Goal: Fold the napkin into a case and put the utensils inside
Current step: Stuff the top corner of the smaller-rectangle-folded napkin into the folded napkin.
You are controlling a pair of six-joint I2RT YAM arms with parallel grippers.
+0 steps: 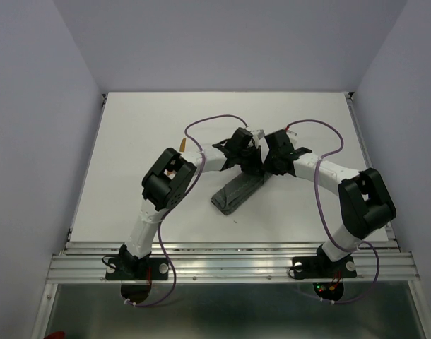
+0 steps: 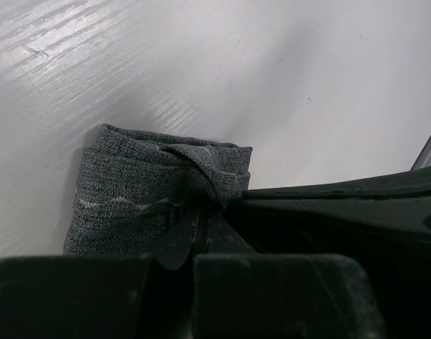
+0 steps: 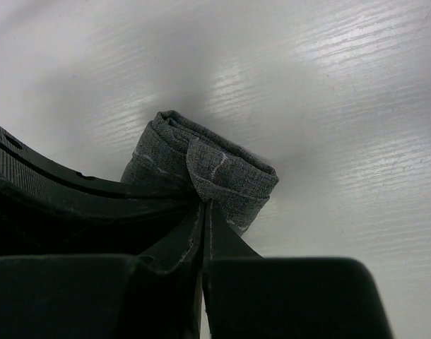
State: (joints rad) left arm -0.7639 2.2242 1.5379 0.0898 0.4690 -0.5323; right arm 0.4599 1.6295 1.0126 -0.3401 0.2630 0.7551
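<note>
The napkin (image 1: 234, 193) lies on the white table as a narrow, dark grey folded strip, running from near centre up toward both grippers. My left gripper (image 1: 252, 167) and right gripper (image 1: 268, 168) meet over its far end. In the left wrist view the folded napkin (image 2: 138, 194) shows its pale stitch line, and the left gripper (image 2: 200, 215) is shut on a top flap. In the right wrist view the right gripper (image 3: 205, 208) is shut on a fold of the napkin (image 3: 226, 173). An orange-brown utensil tip (image 1: 183, 143) peeks out behind the left arm; the rest of it is hidden.
A metal rail (image 1: 229, 258) runs along the near table edge by the arm bases. Purple cables (image 1: 208, 121) loop above both arms. Grey walls close in the left, right and back sides.
</note>
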